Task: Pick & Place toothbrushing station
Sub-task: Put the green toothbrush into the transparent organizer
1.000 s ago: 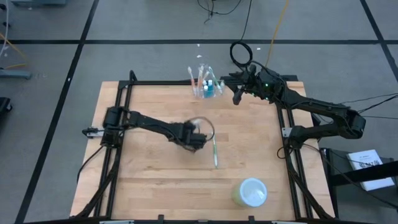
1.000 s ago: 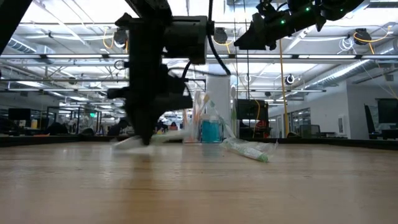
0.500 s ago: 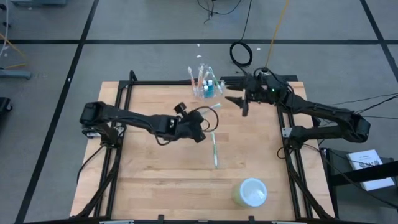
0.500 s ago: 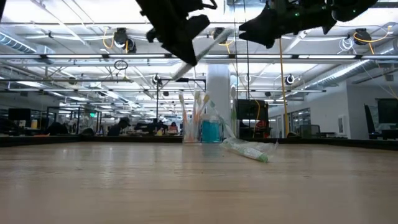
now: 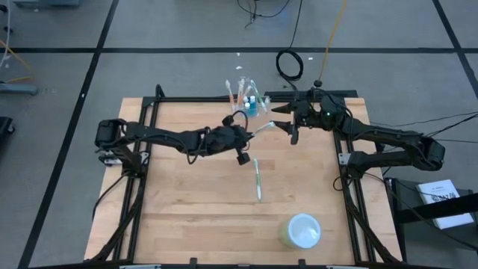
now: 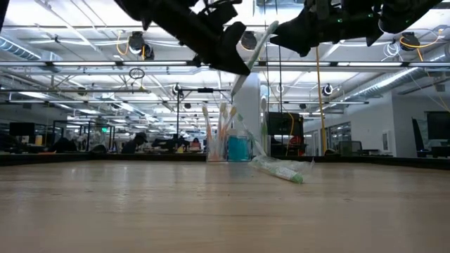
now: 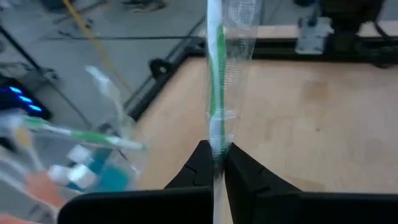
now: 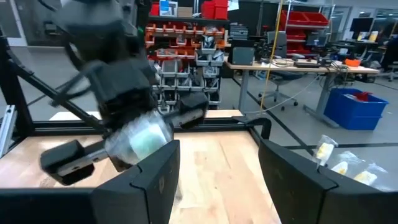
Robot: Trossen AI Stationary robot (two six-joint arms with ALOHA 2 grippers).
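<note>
The clear holder cup (image 5: 247, 102) stands on its base at the table's far edge, with several toothbrushes and a blue item in it; it also shows in the low view (image 6: 236, 145). My left gripper (image 5: 243, 139) is in the air near the cup, shut on a green-and-white toothbrush in a clear wrapper (image 7: 217, 74). The toothbrush's free end (image 5: 266, 128) points toward my right gripper (image 5: 287, 125), which is open and empty just to its right. A second wrapped toothbrush (image 5: 258, 180) lies flat on the table. My left gripper pinches the wrapped toothbrush's handle (image 7: 216, 144) between its two fingers (image 7: 200, 163). The fingers lie across the handle. The toothbrush is lifted clear of the table and sticks out past the fingertips, slanting up toward the right gripper (image 6: 257, 46).
A pale round tub with a white lid (image 5: 301, 231) stands near the table's near right edge. Black frame rails (image 5: 142, 149) run along the table's left, right and far sides. Bare wood (image 5: 187, 209) lies at the near left.
My left gripper has risen from the table with the wrapped toothbrush and gone toward the far right, toward the cup and my right gripper. The toothbrush is now lifted clear and slants upward. My right gripper has come a little toward the near edge.
</note>
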